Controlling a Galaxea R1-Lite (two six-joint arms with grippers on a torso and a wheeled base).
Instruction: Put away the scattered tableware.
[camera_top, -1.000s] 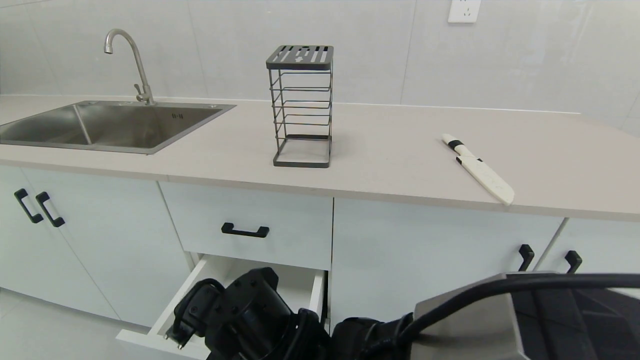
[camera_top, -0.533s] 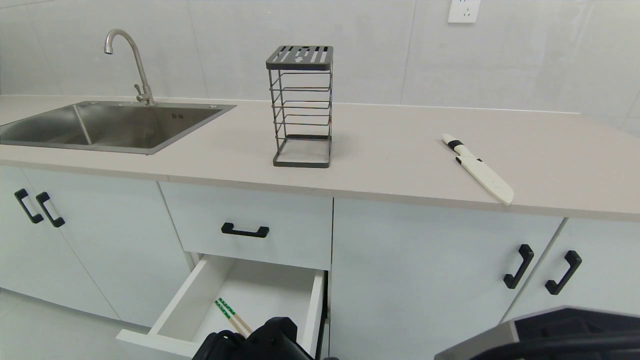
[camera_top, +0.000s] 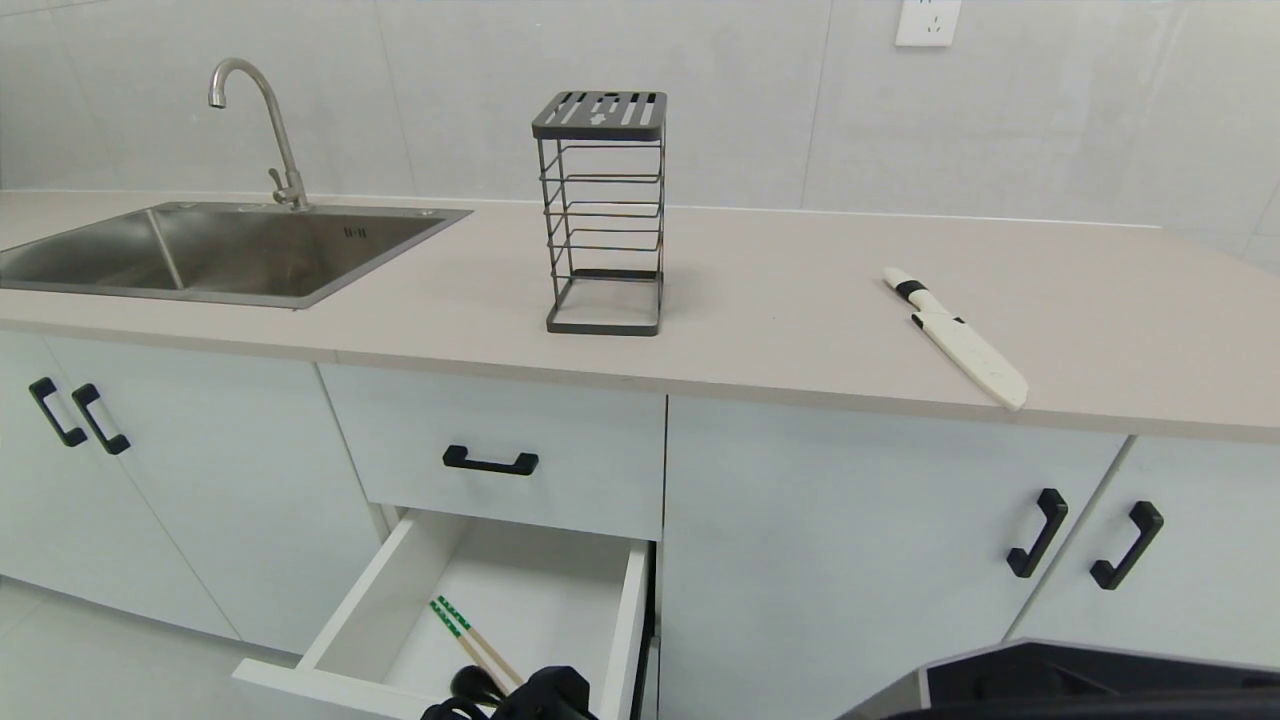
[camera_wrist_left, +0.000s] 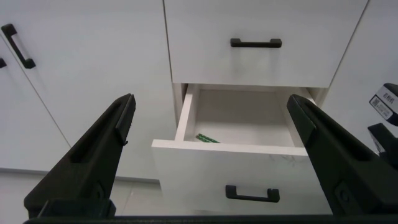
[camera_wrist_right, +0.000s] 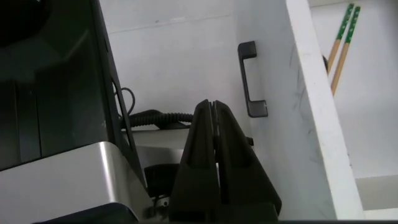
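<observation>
A white knife (camera_top: 955, 335) with a black band on its handle lies on the counter's right part, its tip near the front edge. A dark wire knife rack (camera_top: 603, 215) stands mid-counter. Below it the lower drawer (camera_top: 345, 620) is pulled out, and a pair of green-tipped chopsticks (camera_top: 470, 635) lies inside. My left gripper (camera_wrist_left: 210, 102) hangs open in front of that drawer, level with its front panel (camera_wrist_left: 205, 174), holding nothing. My right gripper (camera_wrist_right: 212, 106) is shut and holds nothing, low beside the drawer's black handle (camera_wrist_right: 249, 81), with the chopsticks (camera_wrist_right: 342, 43) beyond.
A steel sink (camera_top: 200, 250) with a curved faucet (camera_top: 255, 120) fills the counter's left end. The upper drawer (camera_top: 490, 460) is closed, and cabinet doors with black handles (camera_top: 1040, 520) flank it. A wall socket (camera_top: 928, 20) sits above the counter.
My right arm has moved, uncovering the chopsticks lying inside the drawer. It has sunk toward the bottom of the head view.
</observation>
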